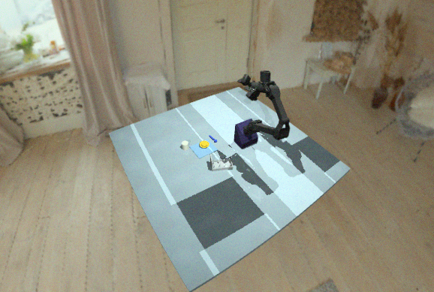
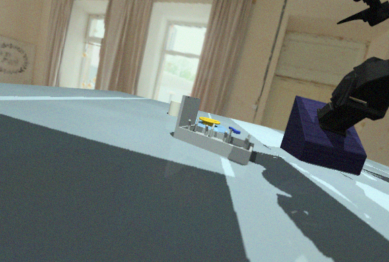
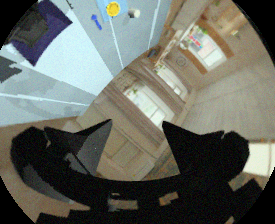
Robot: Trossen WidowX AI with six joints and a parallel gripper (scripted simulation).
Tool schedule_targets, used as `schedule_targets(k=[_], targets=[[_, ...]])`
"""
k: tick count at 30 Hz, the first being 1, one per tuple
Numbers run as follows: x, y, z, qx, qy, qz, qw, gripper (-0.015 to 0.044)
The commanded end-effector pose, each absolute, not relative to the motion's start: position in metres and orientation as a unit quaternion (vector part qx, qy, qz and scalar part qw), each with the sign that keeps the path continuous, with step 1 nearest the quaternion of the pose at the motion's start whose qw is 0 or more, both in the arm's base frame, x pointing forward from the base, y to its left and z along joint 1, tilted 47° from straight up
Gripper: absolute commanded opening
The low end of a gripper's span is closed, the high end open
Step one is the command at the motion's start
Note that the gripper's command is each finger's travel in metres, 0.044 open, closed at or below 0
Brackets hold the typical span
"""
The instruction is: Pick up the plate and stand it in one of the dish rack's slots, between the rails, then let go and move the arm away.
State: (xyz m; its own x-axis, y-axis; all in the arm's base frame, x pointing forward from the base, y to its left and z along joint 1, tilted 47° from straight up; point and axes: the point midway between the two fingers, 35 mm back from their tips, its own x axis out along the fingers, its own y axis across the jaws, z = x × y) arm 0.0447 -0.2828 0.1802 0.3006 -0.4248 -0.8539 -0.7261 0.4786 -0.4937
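Note:
The yellow plate [image 1: 204,144] [image 2: 209,120] [image 3: 113,9] lies flat on a light blue mat [image 1: 200,153] [image 3: 104,15]. The grey dish rack [image 1: 222,169] [image 2: 208,143] stands beside the mat, with short upright pegs and a tall panel at one end. No plate stands in its slots. It is not seen in the wrist view. My gripper [image 1: 244,88] [image 2: 331,11] [image 3: 137,122] is open, with nothing between its fingers. It is raised high in the air, well away from the plate and the rack.
A cream cup [image 1: 185,145] [image 2: 174,108] [image 3: 134,13] stands beside the mat. A blue utensil [image 1: 213,139] [image 2: 234,130] [image 3: 96,21] lies on the mat's other side, towards the arm. The arm's dark purple base block [image 1: 240,139] [image 2: 323,151] stands to the right of these in the top and exterior views.

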Motion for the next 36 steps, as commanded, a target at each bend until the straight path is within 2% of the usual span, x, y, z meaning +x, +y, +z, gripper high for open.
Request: schedule_targets(k=[1,20,36], targets=[[0.046,-0.283,0.18,-0.495,0.578,0.119,0.637,0.04],[0.153,-0.272,0.13,-0.292,0.513,0.201,0.782,0.04],[0.238,-0.228,0.079,-0.089,0.531,0.291,0.791,0.04]])
